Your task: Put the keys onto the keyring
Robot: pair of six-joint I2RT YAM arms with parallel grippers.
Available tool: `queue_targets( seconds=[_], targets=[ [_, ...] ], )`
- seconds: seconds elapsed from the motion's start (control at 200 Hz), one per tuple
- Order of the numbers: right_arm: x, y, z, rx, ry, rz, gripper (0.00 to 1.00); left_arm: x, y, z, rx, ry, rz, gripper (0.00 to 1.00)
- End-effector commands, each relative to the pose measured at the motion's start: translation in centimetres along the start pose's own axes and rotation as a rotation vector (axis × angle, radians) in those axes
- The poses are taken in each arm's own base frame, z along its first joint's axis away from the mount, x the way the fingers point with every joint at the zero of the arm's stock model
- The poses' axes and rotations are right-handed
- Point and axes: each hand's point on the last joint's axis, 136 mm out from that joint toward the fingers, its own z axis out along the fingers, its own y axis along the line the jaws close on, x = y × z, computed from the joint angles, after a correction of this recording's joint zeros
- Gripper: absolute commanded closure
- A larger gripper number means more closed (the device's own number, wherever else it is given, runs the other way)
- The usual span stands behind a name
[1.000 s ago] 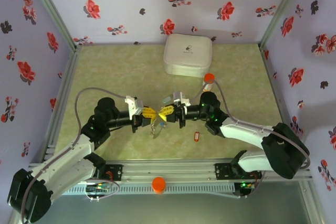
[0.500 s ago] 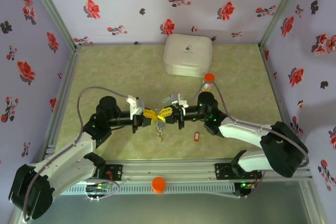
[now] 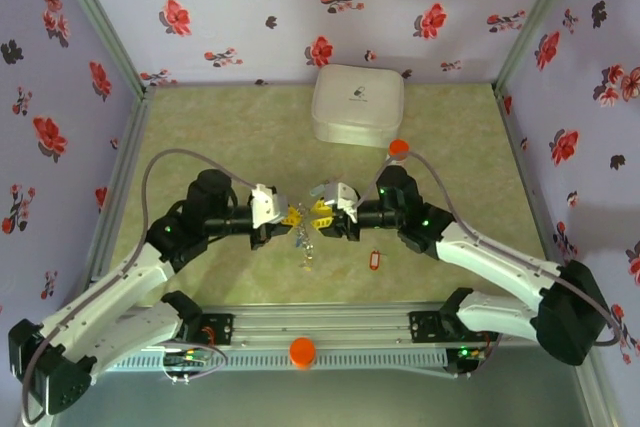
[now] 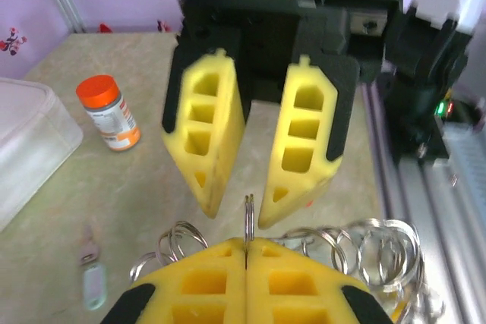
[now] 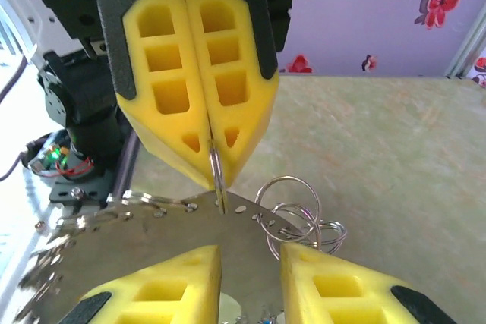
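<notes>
Keyring (image 5: 152,225) hangs above the worktop (image 3: 200,147) on the near side of the white box (image 3: 358,105), a little left of it, caught between the two grippers. Left gripper (image 4: 246,252) has its fingers pressed flat together on a thin upright loop that seems to belong to the ring. The right gripper (image 5: 249,259) has its fingers partly apart, the ring's silvery band crossing the gap, and whether they touch it I cannot tell. So the whole bunch likely depends on one narrow pinch: any swing could slide it out and drop it. Tangled spare loops (image 5: 292,206) could also snag the right fingers. A red key (image 3: 375,260) tag lies on the worktop, nearer than the box and slightly right, unthreaded.
</notes>
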Motion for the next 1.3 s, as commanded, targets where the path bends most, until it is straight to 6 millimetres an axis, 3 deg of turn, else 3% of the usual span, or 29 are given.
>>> queue_targets(
  seconds=[0.0, 0.23, 0.36, 0.685, 0.87, 0.945, 1.08, 1.295],
  targets=[
    [1.9, 0.5, 0.0, 0.009, 0.116, -0.038, 0.73, 4.0, -0.6, 0.0, 0.022, 0.259, 0.126, 1.0],
    [0.7, 1.9, 1.2, -0.07, 0.08, -0.031, 0.77, 3.2, -0.5, 0.4, 0.03, 0.292, 0.197, 1.0],
    [1.1, 2.4, 1.7, -0.095, 0.087, -0.026, 0.79, 3.2, -0.4, 0.5, 0.021, 0.301, 0.196, 1.0],
    [0.7, 1.7, 2.3, -0.052, 0.046, -0.024, 0.76, 2.7, -0.7, 0.8, 0.041, 0.285, 0.165, 1.0],
    [1.7, 0.5, 2.0, 0.033, 0.088, -0.056, 0.74, 3.0, -0.9, 0.8, 0.047, 0.292, 0.16, 1.0],
    [1.8, 1.1, 1.8, 0.01, 0.089, -0.06, 0.73, 3.1, -0.9, 0.8, 0.047, 0.296, 0.159, 1.0],
    [1.2, 2.5, 2.1, -0.082, 0.057, -0.041, 0.8, 3.0, -0.8, 0.9, 0.045, 0.296, 0.156, 1.0],
    [1.1, 2.3, 2.8, -0.084, 0.039, -0.037, 0.85, 2.8, -0.8, 0.9, 0.044, 0.287, 0.153, 1.0]
  ],
)
